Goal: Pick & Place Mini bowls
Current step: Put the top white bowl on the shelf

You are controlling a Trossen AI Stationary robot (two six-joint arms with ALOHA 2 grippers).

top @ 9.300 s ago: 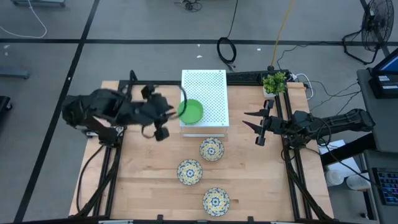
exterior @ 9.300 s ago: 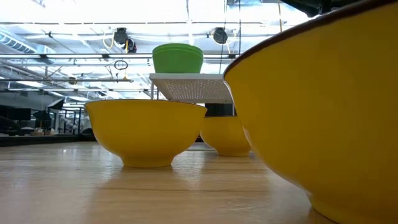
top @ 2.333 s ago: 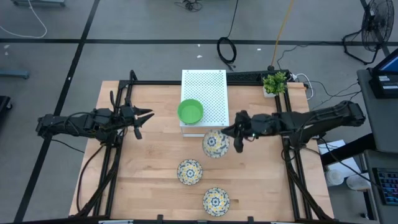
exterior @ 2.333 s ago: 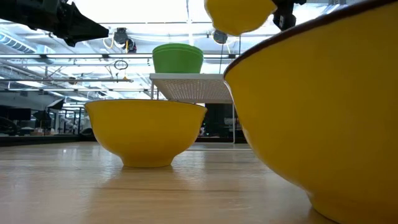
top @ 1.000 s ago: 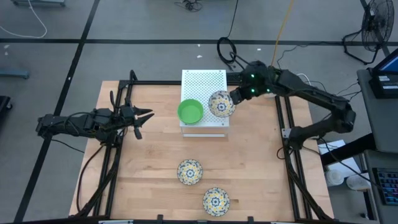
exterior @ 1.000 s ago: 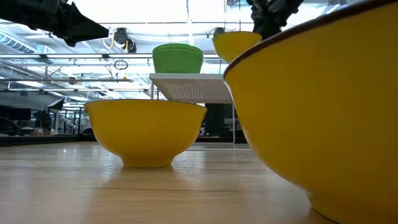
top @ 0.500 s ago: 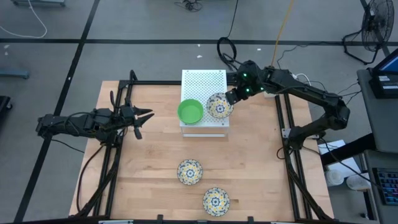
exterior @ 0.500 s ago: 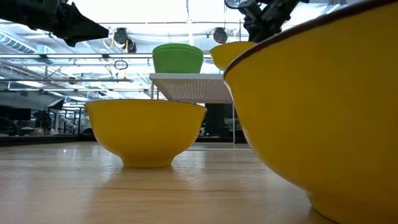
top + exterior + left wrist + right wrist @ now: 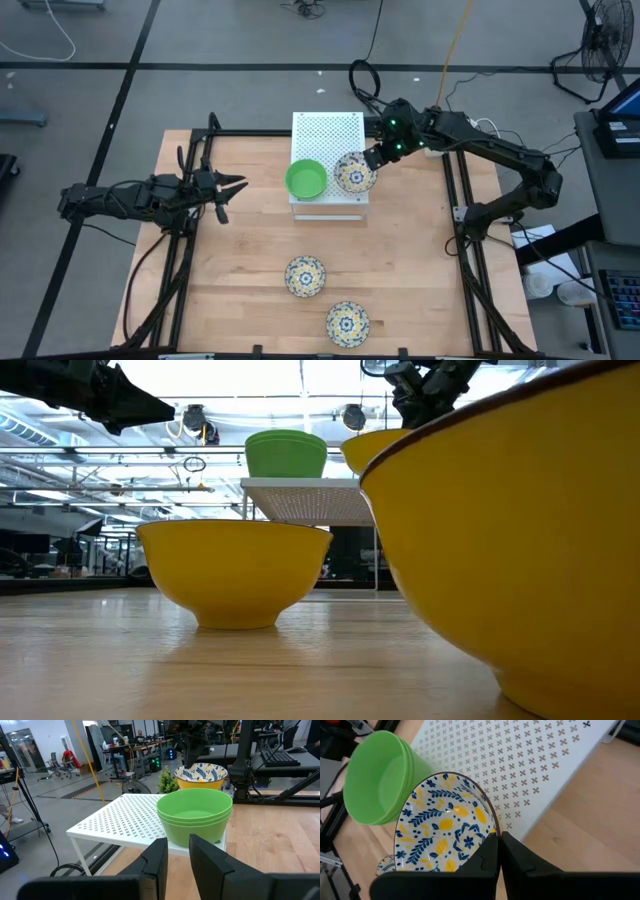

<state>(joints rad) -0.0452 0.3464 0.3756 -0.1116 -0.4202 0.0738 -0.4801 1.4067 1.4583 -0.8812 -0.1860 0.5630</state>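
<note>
Held floral bowl [image 9: 353,171] by its rim in clamped right gripper [image 9: 372,158] over white box [image 9: 330,135] near box's front edge beside green bowls [image 9: 306,179]; risked tipping off edge if released early.

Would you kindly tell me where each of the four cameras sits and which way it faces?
High view: overhead, looking straight down on the table, both arms and the white perforated box.
Low view: at tabletop height, looking level past a floral bowl into the room; arm parts show at the top.
Left wrist view: on the left arm, past its fingers toward the green bowls.
Right wrist view: on the right arm, its end effector shut on the held floral bowl.
Shared: both wrist views show the green bowls and held bowl on the box.
</note>
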